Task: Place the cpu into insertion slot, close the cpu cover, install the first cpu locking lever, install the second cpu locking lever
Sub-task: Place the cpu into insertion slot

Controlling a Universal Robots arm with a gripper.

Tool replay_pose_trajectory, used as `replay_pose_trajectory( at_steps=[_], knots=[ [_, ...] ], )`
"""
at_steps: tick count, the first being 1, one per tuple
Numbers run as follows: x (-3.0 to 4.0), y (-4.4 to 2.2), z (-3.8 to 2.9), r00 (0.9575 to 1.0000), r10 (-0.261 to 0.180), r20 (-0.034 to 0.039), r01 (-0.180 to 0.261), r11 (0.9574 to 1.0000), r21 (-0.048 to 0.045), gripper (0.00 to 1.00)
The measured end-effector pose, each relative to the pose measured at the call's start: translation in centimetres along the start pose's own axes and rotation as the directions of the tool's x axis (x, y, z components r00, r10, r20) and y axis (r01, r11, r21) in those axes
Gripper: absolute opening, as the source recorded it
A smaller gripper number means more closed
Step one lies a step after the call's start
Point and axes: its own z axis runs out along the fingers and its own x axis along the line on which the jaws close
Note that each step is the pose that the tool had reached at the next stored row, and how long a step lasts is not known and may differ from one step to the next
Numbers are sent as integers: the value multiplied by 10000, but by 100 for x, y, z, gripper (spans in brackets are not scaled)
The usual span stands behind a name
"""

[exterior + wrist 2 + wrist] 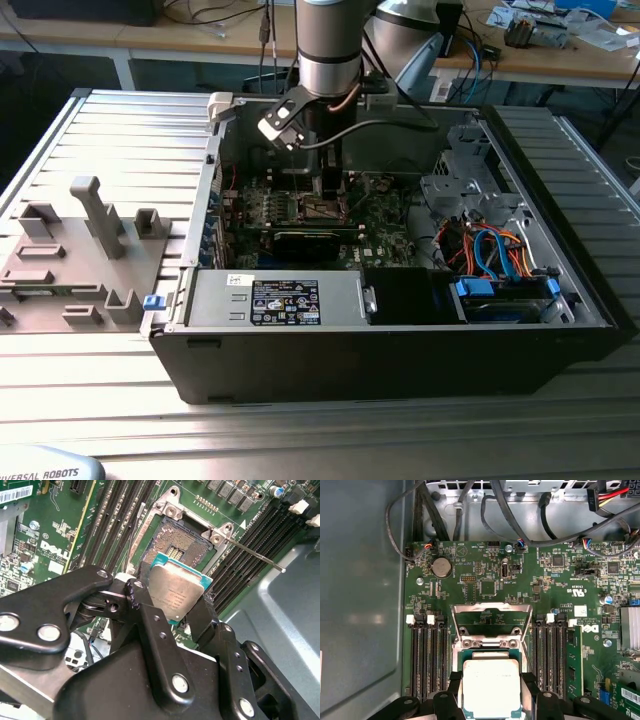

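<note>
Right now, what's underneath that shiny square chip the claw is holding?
Under the cpu lies the open insertion slot, its gold contact field showing. The chip and claw cover the slot's nearer part.

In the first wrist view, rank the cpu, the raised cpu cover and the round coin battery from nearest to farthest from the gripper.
1. The cpu, held between the gripper fingers.
2. The cpu cover, raised just beyond the cpu.
3. The coin battery, farther out on the board, off to one side.

Cpu (491, 687) hides insertion slot (490, 652) partly.
</note>
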Motion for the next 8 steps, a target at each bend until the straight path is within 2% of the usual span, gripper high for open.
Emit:
replay_pose_trajectory(
  at_steps=[8],
  knots=[
    [0,-2,27,10000,-1,1,1,10000,0,54]
  ],
)
